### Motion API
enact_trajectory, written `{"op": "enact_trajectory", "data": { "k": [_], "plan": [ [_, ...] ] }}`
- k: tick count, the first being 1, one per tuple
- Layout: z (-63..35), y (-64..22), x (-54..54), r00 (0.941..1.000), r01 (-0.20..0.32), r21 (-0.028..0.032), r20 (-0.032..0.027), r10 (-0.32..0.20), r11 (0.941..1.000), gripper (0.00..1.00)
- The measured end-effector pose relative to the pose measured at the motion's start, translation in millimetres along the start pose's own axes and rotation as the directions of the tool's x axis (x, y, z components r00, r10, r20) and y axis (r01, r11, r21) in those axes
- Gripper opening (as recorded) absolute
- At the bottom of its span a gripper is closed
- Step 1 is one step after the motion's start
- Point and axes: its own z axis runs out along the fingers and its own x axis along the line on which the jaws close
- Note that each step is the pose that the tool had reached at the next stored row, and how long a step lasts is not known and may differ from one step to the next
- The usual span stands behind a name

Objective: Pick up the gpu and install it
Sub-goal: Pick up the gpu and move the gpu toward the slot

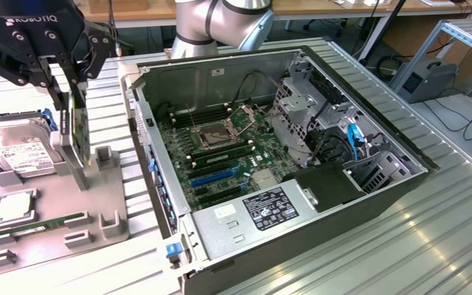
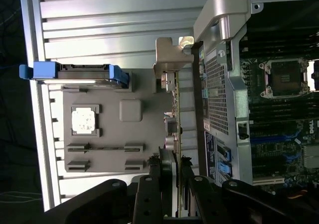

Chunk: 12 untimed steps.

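The gpu [image 1: 76, 147] is a thin dark card standing on edge over the grey parts tray [image 1: 96, 203], at the exterior view's left. My gripper [image 1: 72, 98] reaches down from above with a finger on each face of the card's upper part, shut on it. In the wrist view the gpu [image 2: 175, 109] appears edge-on, running from its silvery bracket [image 2: 172, 55] back between the black fingers [image 2: 149, 194] of my gripper [image 2: 172, 176]. Its lower edge is well above the tray's posts; it is clear of them.
The open computer case [image 1: 367, 123] lies to the exterior view's right of the tray, its motherboard [image 1: 219, 153] and blue slots [image 1: 216, 178] exposed. On the tray lie a hard drive [image 1: 19, 150], a processor chip [image 1: 15, 206] and a green RAM stick [image 1: 39, 226]. The case wall [image 2: 219, 84] stands close beside the card.
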Motion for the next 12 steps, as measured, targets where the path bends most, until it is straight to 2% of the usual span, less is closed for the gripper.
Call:
{"op": "enact_trajectory", "data": {
  "k": [12],
  "plan": [
    [-5.3,0.1,-0.1,1.0,0.0,0.0,0.0,0.0,1.0,0.27]
  ]
}}
